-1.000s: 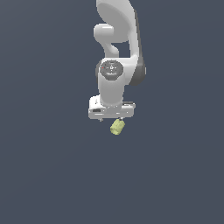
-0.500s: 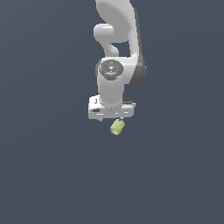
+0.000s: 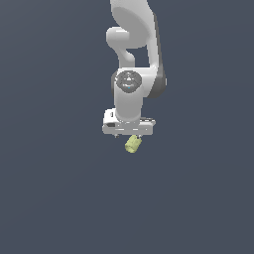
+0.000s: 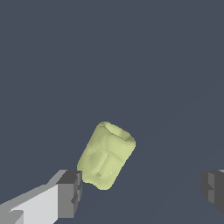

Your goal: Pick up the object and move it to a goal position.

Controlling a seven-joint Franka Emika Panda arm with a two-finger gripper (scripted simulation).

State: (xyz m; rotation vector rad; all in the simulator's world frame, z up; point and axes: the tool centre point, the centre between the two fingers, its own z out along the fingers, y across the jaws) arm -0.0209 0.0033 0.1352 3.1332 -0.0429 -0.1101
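The object is a small pale yellow-green stubby cylinder lying tilted on the dark grey floor, just under the white hand of my gripper in the exterior view. In the wrist view the object lies between the fingers but off-centre, close beside one dark finger pad. The other finger pad stands far from it. My gripper is open wide and holds nothing.
The white arm rises straight above the hand. A plain dark grey surface spreads all around, and no other objects show in either view.
The arm and hand have sunk slightly toward the object. The object itself has not moved.
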